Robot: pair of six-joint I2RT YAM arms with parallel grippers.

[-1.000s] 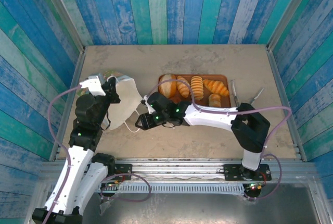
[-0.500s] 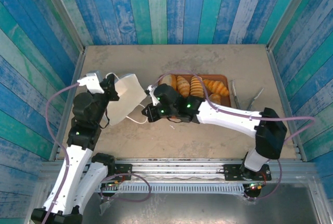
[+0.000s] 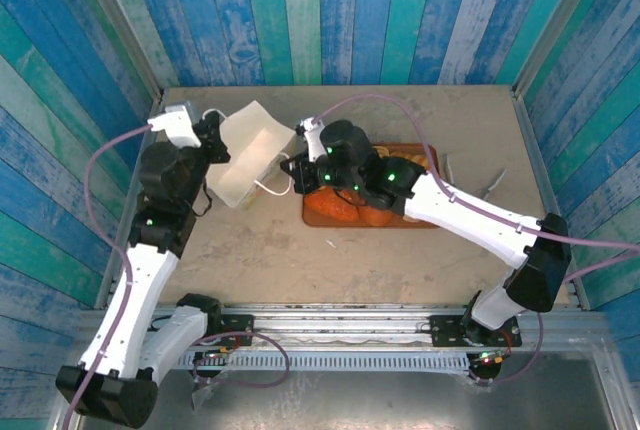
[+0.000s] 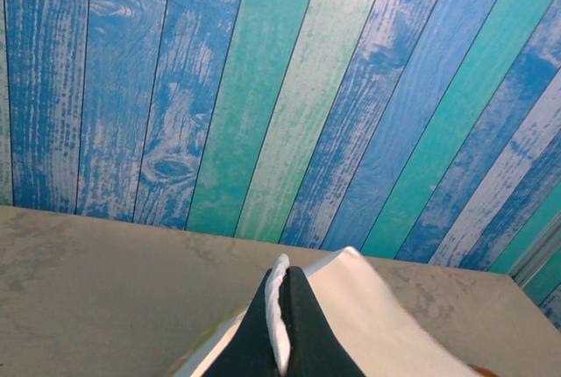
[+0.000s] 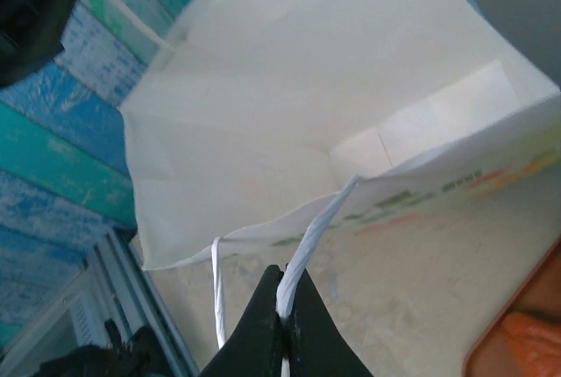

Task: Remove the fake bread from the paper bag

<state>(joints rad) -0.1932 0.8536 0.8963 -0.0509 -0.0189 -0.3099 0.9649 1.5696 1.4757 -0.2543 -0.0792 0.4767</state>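
the left gripper [image 4: 280, 282] pinches one cord handle of the paper bag [image 3: 248, 150], and the right gripper [image 5: 282, 296] pinches its other cord handle [image 5: 321, 226]. the bag sits back left on the table [image 3: 420, 110], with the fake bread [image 3: 338, 206] on the tray [image 3: 385, 224] just beside it.

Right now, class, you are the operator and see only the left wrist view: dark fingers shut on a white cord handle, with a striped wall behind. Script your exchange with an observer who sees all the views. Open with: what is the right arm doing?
Observer: The right gripper is shut on a white cord handle of the paper bag.
Operator: Is anything inside the bag?
Observer: Through its open mouth, the right wrist view shows bare white paper.
Operator: Where is the fake bread?
Observer: From above, the fake bread lies on a brown tray, partly under the right arm.
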